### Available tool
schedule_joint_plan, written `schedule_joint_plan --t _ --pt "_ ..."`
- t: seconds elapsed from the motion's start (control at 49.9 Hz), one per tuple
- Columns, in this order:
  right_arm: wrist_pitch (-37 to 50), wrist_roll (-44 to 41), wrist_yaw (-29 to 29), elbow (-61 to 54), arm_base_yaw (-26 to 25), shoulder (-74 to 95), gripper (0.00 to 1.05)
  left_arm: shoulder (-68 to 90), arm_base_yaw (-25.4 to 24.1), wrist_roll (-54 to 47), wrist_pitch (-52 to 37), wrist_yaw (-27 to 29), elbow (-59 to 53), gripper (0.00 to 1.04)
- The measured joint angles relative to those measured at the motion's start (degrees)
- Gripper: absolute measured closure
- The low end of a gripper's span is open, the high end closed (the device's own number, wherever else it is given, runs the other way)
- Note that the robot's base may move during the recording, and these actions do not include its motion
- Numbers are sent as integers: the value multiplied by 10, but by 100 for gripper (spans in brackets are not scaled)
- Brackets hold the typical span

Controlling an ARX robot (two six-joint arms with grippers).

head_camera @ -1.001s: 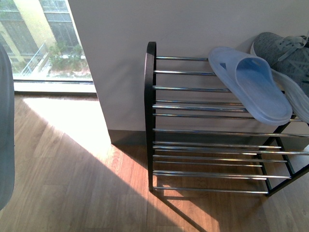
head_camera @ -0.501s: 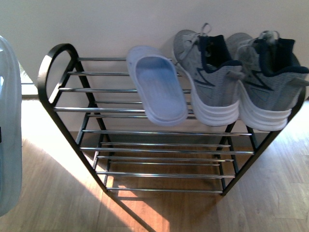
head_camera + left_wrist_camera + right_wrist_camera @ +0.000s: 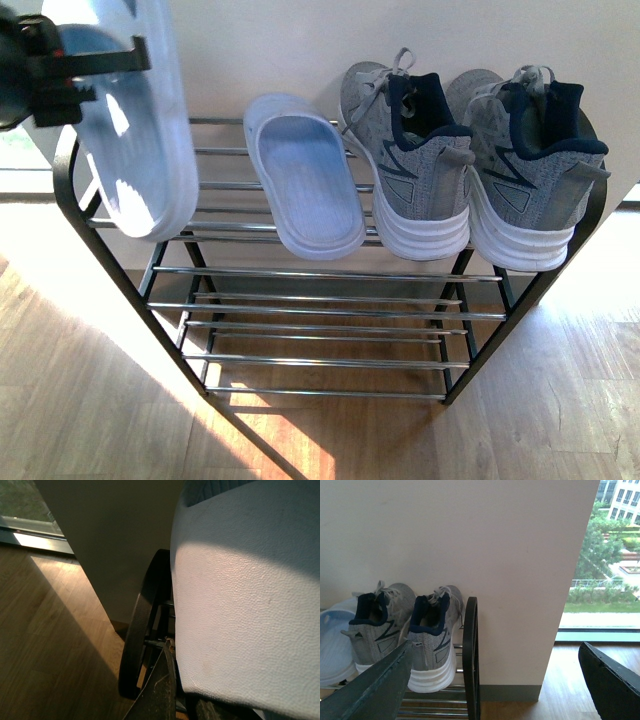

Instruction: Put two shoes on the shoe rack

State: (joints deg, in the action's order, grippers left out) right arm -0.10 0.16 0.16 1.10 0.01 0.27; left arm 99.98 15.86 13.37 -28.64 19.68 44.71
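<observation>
Slides first: one slide [image 3: 303,180] lies flat on the rack's [image 3: 330,275] top tier, toe toward the wall, just left of the two sneakers. The second slide [image 3: 140,120] is now in front view at upper left, hanging footbed-out over the rack's left end, clamped by the left gripper [image 3: 95,70]. Half a second ago that spot showed only a pale blur at the frame edge; a second ago the camera faced further left, with the rack half out of view. So the view has swung to centre on the rack and the carried slide has come in above the open space on the top tier.

Left sneaker [image 3: 405,160] and right sneaker [image 3: 525,165] sit heels near, side by side, touching, at the right end.

Judgement: sneakers are done, one slide is done, the last slide needs lowering beside its mate.

Left wrist view: slide strap [image 3: 245,605] fills the right half of the frame, with the rack's end frame [image 3: 145,630] beside it.

Right gripper [image 3: 495,680]: jaws wide apart, empty, near the rack's right end.

Writing: none readable. Sneakers show a dark angular side mark, no legible brand.
</observation>
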Motion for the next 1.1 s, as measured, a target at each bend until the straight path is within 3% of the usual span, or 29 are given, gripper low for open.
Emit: schedule_joint_plan --t 0.16,0.401,0.821,1.102 --pt "0 0 0 0 0 0 9 66 -1 0 55 -30 93 103" --pt "0 0 0 0 0 0 9 158 -8 -39 138 9 182 103" --pt "0 0 0 0 0 0 9 258 -22 -60 203 12 285 103" --pt "0 0 0 0 0 0 9 219 -5 -90 144 61 228 55"
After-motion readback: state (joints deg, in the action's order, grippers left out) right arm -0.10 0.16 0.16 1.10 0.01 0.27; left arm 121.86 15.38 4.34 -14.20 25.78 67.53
